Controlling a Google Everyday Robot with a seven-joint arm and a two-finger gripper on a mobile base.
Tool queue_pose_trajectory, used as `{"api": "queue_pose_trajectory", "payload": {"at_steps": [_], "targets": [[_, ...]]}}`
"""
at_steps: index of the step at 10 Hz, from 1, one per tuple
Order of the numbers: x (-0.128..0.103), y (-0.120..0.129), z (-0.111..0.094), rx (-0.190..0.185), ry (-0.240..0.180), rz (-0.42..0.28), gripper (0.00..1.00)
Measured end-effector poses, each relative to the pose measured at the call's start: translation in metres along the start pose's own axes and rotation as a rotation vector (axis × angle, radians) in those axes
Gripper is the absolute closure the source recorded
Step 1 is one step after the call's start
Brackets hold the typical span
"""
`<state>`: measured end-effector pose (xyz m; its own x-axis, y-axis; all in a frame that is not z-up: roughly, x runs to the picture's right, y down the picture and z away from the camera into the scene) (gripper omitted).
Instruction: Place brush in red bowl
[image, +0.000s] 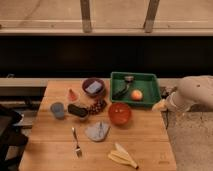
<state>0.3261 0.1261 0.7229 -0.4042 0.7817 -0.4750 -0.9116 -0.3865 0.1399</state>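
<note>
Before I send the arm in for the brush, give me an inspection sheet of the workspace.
Surface: wooden table, crowded mid-area.
Job's things: slim black curved brush lies in the green plastic tray beside a round orange fruit; the glossy orange-red bowl stands in front of the tray, apparently empty.
Clutter: dark purple bowl holding a bluish piece, black oblong block, dark grapes, grey-blue cup, silver fork, grey cloth, yellow peel-like item.
Claw: claw open, holding nothing, at the table's right edge beside the tray.
Cables: nothing seen.
Surroundings: dark wall, window frames behind.
</note>
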Motion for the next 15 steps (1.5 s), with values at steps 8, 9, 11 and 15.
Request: {"api": "queue_pose_trajectory", "payload": {"at_steps": [8, 9, 11, 15], "targets": [[-0.023, 0.026, 0.011, 0.026, 0.003, -0.064, 0.22], [-0.037, 0.026, 0.01, 0.019, -0.002, -0.072, 0.22], [-0.068, 0.042, 0.001, 0.0, -0.029, -0.107, 0.22], [-0.098, 0.112, -0.015, -0.03, -0.072, -0.232, 0.22]]}}
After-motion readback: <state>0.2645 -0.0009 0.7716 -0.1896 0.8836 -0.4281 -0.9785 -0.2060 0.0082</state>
